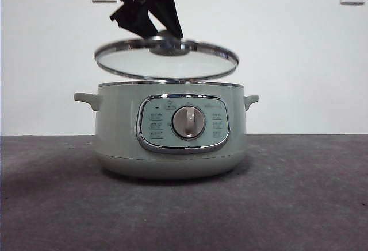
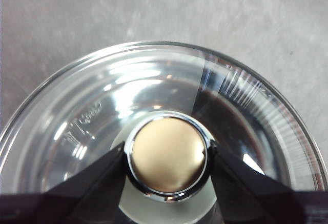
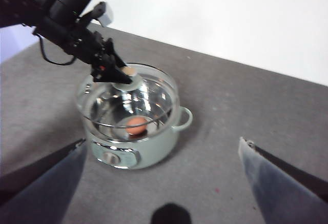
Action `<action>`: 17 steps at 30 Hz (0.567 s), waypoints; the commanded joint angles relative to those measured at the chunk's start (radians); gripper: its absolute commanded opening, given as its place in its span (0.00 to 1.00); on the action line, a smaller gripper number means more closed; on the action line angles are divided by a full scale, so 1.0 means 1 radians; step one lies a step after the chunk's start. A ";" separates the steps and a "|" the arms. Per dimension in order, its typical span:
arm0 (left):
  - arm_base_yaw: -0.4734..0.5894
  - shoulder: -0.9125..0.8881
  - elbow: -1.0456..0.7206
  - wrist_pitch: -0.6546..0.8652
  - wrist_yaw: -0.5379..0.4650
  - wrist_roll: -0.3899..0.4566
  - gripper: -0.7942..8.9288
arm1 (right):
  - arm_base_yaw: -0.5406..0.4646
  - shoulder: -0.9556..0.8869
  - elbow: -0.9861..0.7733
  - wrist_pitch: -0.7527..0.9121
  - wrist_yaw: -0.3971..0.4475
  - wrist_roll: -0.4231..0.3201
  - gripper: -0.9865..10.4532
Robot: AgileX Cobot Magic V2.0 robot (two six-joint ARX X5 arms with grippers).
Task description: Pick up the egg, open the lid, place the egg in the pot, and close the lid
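Filling the middle of the front view, the pot [image 1: 171, 130] stands on the dark table [image 1: 299, 205], a broad sage-green drum with a small handle on each side, a chrome-framed panel and a silver dial facing the camera. Its mouth is open.

Above it, in the upper middle of that view, the lid [image 1: 167, 60] hangs clear of the pot's rim and slightly tilted: clear glass, bright steel edge. The left gripper [image 2: 168, 157] is clamped on the lid's knob [image 2: 168, 155], one black jaw pressed to each side of it, as the left wrist view shows at lower centre. The knob reads pale gold there, ringed in chrome.

The egg [image 3: 136, 125] lies inside the pot, a small reddish-brown oval seen through the glass in the centre-left of the right wrist view. So the step in hand looks to be closing the lid.

To do it well, I would level the lid first, centre it over the pot's rim, then lower it straight and slowly until the steel edge seats all round; only then should the jaws let go of the knob. A tilted descent could catch one edge on the rim.

The right gripper [image 3: 164, 172] waits well back and high above the table, its jaws spread wide and holding nothing.
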 commanded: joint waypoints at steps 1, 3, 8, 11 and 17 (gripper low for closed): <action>-0.003 -0.002 0.008 0.039 0.014 0.013 0.08 | 0.003 -0.028 -0.042 -0.023 0.013 0.024 0.52; -0.003 0.002 -0.003 0.042 0.014 0.013 0.08 | 0.003 -0.040 -0.061 -0.023 0.018 0.026 0.52; -0.003 0.009 -0.050 0.060 0.014 0.012 0.08 | 0.003 -0.048 -0.076 -0.023 0.018 0.026 0.52; -0.006 0.009 -0.074 0.062 0.013 0.013 0.08 | 0.003 -0.047 -0.076 -0.023 0.018 0.025 0.52; -0.015 0.009 -0.085 0.066 0.014 0.008 0.08 | 0.003 -0.047 -0.077 -0.023 0.028 0.024 0.52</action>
